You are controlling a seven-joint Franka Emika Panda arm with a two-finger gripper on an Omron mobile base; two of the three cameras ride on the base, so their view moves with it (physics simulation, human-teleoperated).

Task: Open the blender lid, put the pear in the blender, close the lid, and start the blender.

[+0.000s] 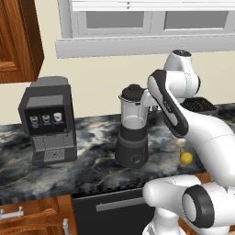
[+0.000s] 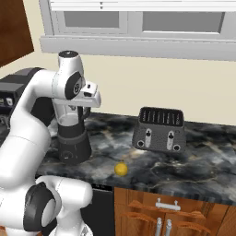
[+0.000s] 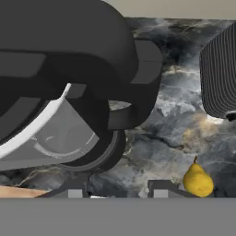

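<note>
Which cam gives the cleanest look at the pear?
The hand view: the pear sits unobstructed on the marble counter, large enough to show its stem and shape. The right base view shows it whole but small, in front of the toaster. The left base view has it small, right beside the robot's arm.

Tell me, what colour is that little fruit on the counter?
Yellow. The pear shows best in the hand view, lying on the dark marbled counter.
</note>
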